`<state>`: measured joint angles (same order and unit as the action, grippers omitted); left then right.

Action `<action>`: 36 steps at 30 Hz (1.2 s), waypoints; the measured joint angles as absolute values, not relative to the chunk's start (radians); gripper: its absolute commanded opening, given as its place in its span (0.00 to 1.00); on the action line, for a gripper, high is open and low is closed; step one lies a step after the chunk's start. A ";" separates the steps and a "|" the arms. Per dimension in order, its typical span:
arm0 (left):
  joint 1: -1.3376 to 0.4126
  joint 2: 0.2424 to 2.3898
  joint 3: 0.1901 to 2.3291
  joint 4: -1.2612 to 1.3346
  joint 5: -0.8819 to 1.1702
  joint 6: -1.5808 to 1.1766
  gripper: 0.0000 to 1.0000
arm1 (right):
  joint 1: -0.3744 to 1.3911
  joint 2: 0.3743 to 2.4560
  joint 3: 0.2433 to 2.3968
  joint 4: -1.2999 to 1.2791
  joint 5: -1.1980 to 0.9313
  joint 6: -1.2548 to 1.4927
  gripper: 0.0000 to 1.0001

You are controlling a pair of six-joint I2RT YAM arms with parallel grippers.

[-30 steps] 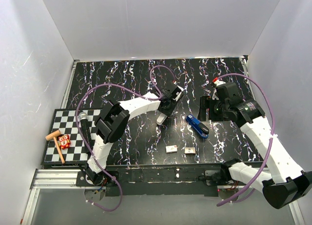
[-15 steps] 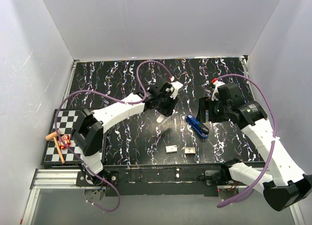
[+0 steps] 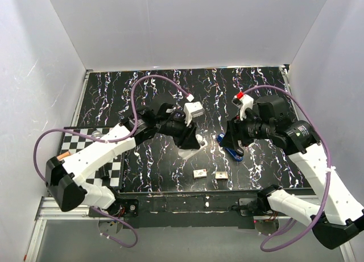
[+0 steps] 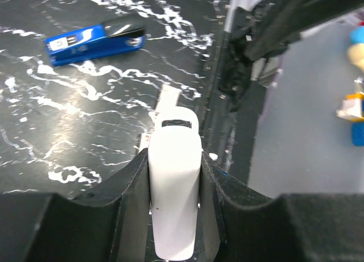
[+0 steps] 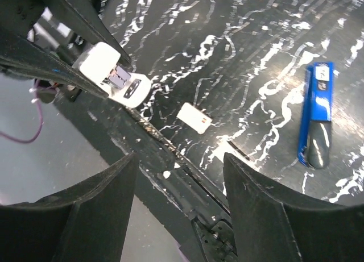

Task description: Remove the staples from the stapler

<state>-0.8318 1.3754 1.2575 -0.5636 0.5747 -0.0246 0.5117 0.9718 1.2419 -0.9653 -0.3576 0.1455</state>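
Across the table (image 3: 142, 86), left arm (image 3: 108, 148) outstretched (pincer (image 4: 174, 155) clamping white stapler (image 4: 173, 208)).

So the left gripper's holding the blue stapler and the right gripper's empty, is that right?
Not quite. The left gripper is holding the white stapler, not the blue one; the blue stapler lies loose on the table. The left wrist view shows it. The right gripper is empty, jaws open.

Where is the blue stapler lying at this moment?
In the top view the blue stapler lies on the table right of centre, with the white stapler to its left and two small boxes nearer the arm bases.
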 measured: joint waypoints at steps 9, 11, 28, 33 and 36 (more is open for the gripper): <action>-0.833 1.266 1.182 -0.522 0.803 -0.021 0.00 | 0.628 0.947 1.277 -0.900 -0.552 0.115 0.65; -0.833 1.258 1.176 -0.514 0.836 -0.023 0.00 | 0.658 0.954 1.290 -0.885 -0.569 0.115 0.65; -0.833 1.187 1.135 -0.435 0.984 -0.080 0.00 | 0.846 1.019 1.301 -0.781 -0.582 0.125 0.56; -0.833 1.187 1.134 -0.425 0.989 -0.092 0.00 | 0.867 1.023 1.302 -0.771 -0.579 0.128 0.51; -0.833 1.187 1.134 -0.418 0.988 -0.098 0.00 | 0.882 1.026 1.302 -0.759 -0.579 0.128 0.49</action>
<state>-0.8333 1.1873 1.1339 -0.4183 0.9882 -0.0982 0.8818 1.0256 1.3018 -0.7586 -0.5789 0.1280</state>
